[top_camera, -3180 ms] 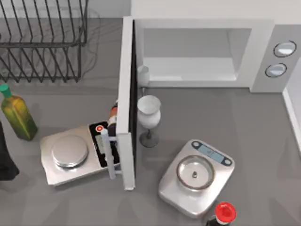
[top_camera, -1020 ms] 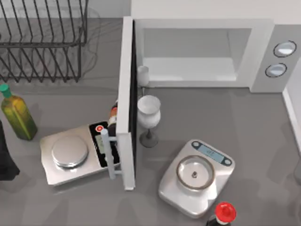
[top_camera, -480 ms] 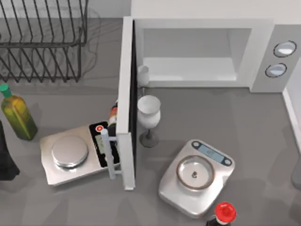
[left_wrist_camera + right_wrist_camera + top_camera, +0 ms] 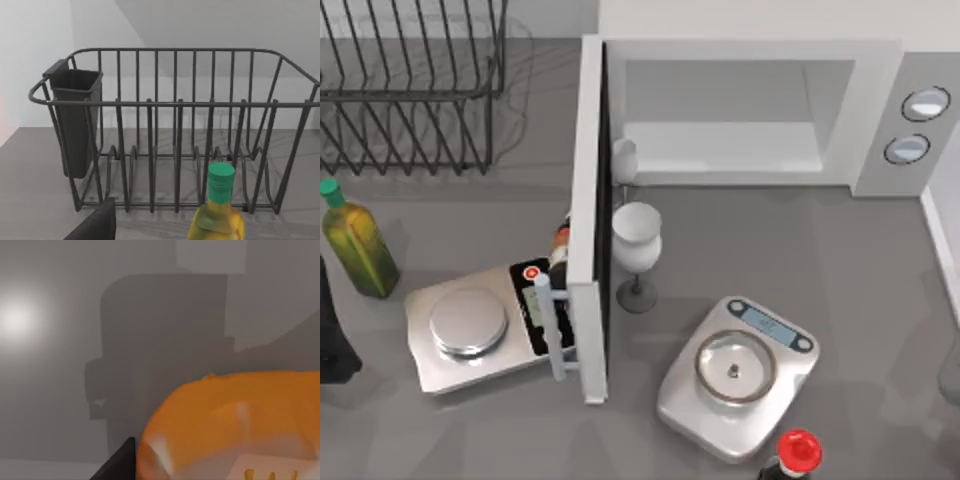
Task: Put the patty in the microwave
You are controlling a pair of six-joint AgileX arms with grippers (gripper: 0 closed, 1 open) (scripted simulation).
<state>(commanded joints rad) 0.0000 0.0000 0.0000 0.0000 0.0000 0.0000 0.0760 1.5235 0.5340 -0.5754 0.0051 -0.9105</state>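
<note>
Grey matte tabletop point(image 4: 860, 260) w/ pale wall behind; microwave point(image 4: 880, 120) at far right, white, boxy, smooth pale cavity, two round grey knobs point(image 4: 917, 122) on its side panel; door point(image 4: 588, 215) swung fully open, dark-lined, reaching toward the near side.

Patty point(image 4: 235, 425) sits close in the right wrist view: orange, rounded, glossy, w/ one dark fingertip of the right gripper point(image 4: 117, 465) beside it; whether the grip is closed on it I cannot tell; it isn't placed in the cavity yet. Left arm parked at the table's left edge, near the olive-oil bottle point(image 4: 355, 240), green-capped; its grip I cannot tell either.

Risks, as I judge: a slick rounded patty could slip if held lightly; the route to the cavity passes a thin-stemmed white goblet point(image 4: 637, 250) by the door, easy to topple; two metal-topped scales point(image 4: 735, 375) and a red-capped bottle point(image 4: 796, 452) crowd the near side; clipping the cavity rim on entry is likely if approach is low. Wire dish rack point(image 4: 415, 90) far left, well apart.
</note>
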